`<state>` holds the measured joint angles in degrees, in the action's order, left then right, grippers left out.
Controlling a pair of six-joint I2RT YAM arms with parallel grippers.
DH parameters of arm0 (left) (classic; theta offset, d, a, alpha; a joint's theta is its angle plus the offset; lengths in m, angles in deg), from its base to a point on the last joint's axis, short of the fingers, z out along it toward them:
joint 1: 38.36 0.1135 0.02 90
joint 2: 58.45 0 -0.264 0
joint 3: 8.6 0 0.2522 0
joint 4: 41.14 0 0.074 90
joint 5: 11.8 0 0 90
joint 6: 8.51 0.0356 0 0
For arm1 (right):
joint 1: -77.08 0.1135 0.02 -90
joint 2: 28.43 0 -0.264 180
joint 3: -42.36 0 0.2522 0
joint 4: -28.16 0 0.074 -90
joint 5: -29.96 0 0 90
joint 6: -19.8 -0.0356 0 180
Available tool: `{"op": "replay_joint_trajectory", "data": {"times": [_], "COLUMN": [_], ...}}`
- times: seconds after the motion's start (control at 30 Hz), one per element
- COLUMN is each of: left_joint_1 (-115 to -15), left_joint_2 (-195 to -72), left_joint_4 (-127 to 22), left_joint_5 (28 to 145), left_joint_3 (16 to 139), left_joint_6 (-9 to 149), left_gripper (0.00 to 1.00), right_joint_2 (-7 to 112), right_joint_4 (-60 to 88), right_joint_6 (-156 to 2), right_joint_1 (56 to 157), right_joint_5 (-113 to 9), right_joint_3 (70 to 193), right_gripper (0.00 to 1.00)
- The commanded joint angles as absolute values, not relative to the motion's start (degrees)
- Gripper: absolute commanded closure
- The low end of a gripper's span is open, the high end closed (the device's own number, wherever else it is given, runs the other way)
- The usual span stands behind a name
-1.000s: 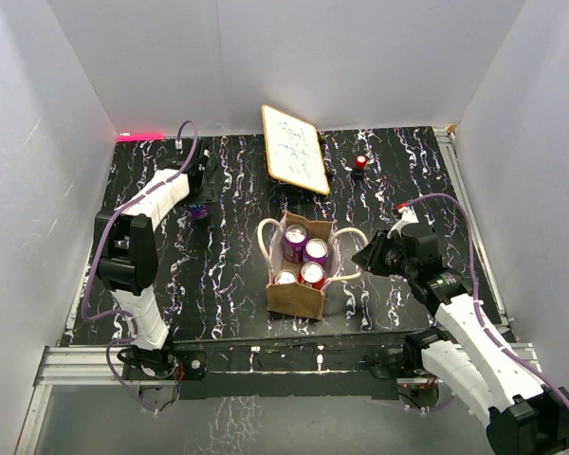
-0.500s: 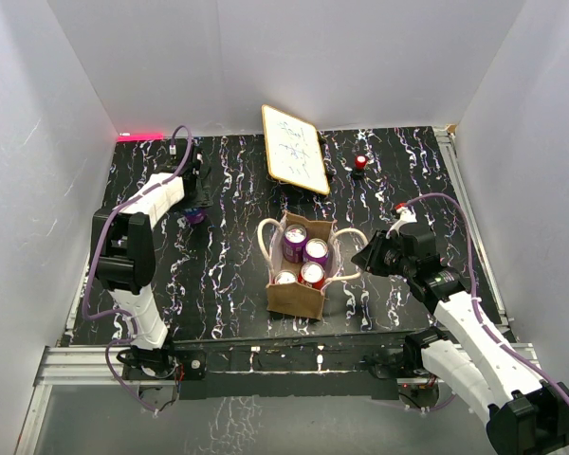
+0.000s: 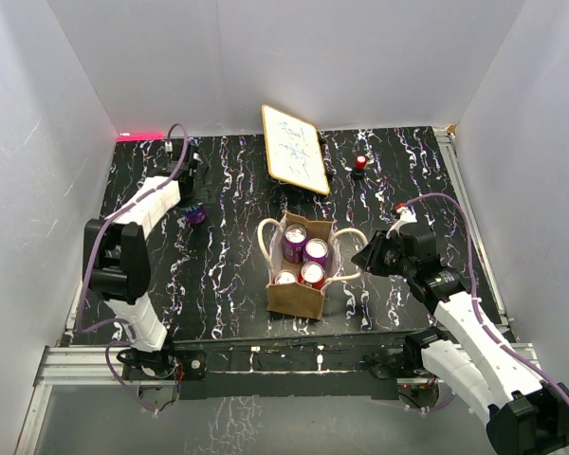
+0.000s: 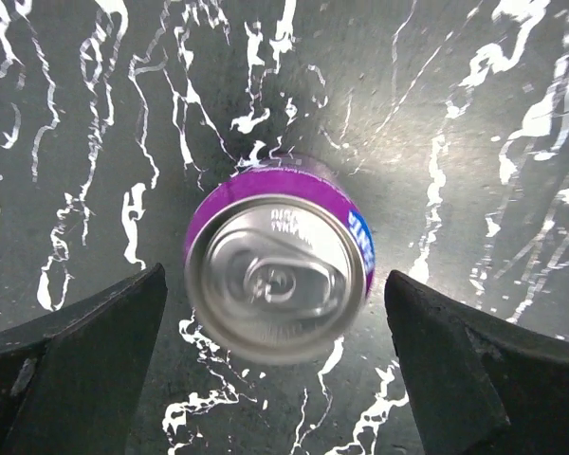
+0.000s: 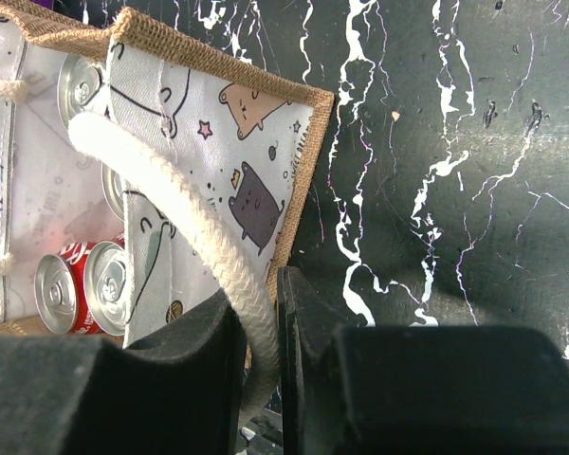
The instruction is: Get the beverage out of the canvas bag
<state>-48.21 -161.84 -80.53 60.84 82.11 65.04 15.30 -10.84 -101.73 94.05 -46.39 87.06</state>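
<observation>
The canvas bag [image 3: 297,292] stands upright at the table's middle with several cans [image 3: 304,249] inside, purple and red. One purple beverage can [image 3: 196,215] stands upright on the table at the left. My left gripper [image 3: 192,192] hovers over it, open. In the left wrist view the can [image 4: 277,282] sits between the wide-apart fingers [image 4: 85,351], touching neither. My right gripper [image 3: 366,257] is shut on the bag's cream rope handle [image 5: 185,204], beside the bag's printed wall [image 5: 251,142].
A wood-framed whiteboard [image 3: 295,149] leans at the back centre. A small red-topped object [image 3: 360,162] sits to its right, and another small red piece [image 3: 401,206] is the cable plug on the right arm. White walls close in three sides.
The left gripper's jaws have opened wide, releasing the purple can onto the table, and the arm has drawn slightly toward the back. The right arm has not moved.
</observation>
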Motion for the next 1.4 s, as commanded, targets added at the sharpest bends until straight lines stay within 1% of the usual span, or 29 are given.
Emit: {"op": "replay_joint_trajectory", "data": {"times": [0.0, 0.07, 0.2, 0.27, 0.33, 0.4, 0.43, 0.57, 0.63, 0.7, 0.83, 0.97, 1.13, 1.23, 1.37], "left_joint_1": [-48.0, -48.2, -50.0, -50.7, -51.1, -51.8, -52.2, -54.3, -58.4, -64.7, -77.6, -87.3, -99.9, -104.0, -104.7], "left_joint_2": [-150.8, -146.1, -134.4, -129.8, -126.6, -124.6, -123.8, -121.1, -120.6, -120.2, -120.0, -122.0, -128.2, -133.9, -140.5], "left_joint_4": [-81.1, -81.9, -81.0, -83.3, -87.3, -91.5, -92.5, -91.5, -89.8, -86.6, -79.7, -76.6, -79.8, -85.5, -91.0], "left_joint_5": [61.6, 64.9, 75.7, 77.8, 78.3, 79.5, 81.9, 90.4, 92.1, 92.2, 89.8, 84.4, 69.9, 61.2, 57.7], "left_joint_3": [81.5, 79.7, 73.3, 72.7, 74.6, 76.8, 77.4, 76.3, 75.6, 75.2, 75.5, 76.3, 78.6, 81.2, 84.3], "left_joint_6": [64.6, 63.0, 62.7, 64.1, 65.8, 66.2, 66.0, 63.6, 61.4, 59.5, 57.9, 59.4, 61.1, 60.2, 59.1], "left_gripper": [0.03, 0.03, 0.03, 0.03, 0.03, 0.03, 0.03, 0.03, 0.05, 0.06, 0.07, 0.09, 0.14, 0.16, 0.18], "right_joint_2": [14.4, 14.3, 14.0, 13.9, 13.7, 13.5, 13.5, 13.8, 13.8, 13.5, 12.5, 12.3, 12.6, 12.4, 12.3], "right_joint_4": [-7.9, -7.7, -7.5, -7.5, -7.5, -7.4, -7.4, -7.5, -7.7, -7.8, -7.8, -7.7, -7.8, -7.8, -8.6], "right_joint_6": [-100.8, -100.8, -100.9, -100.9, -100.9, -101.0, -100.9, -100.9, -100.9, -101.0, -101.4, -101.5, -101.5, -101.5, -102.4], "right_joint_1": [94.0, 94.0, 94.0, 94.0, 94.0, 94.0, 94.0, 94.0, 94.0, 94.0, 94.0, 94.0, 94.0, 94.0, 94.0], "right_joint_5": [-46.7, -46.7, -46.7, -46.6, -46.3, -46.4, -46.5, -47.0, -46.8, -46.3, -46.1, -46.2, -46.2, -46.1, -45.8], "right_joint_3": [87.6, 87.4, 87.1, 87.1, 87.2, 87.1, 87.1, 87.4, 87.5, 87.4, 87.1, 86.9, 87.0, 87.0, 87.4], "right_gripper": [0.8, 0.8, 0.8, 0.8, 0.8, 0.8, 0.8, 0.8, 0.8, 0.8, 0.8, 0.8, 0.8, 0.8, 0.8]}}
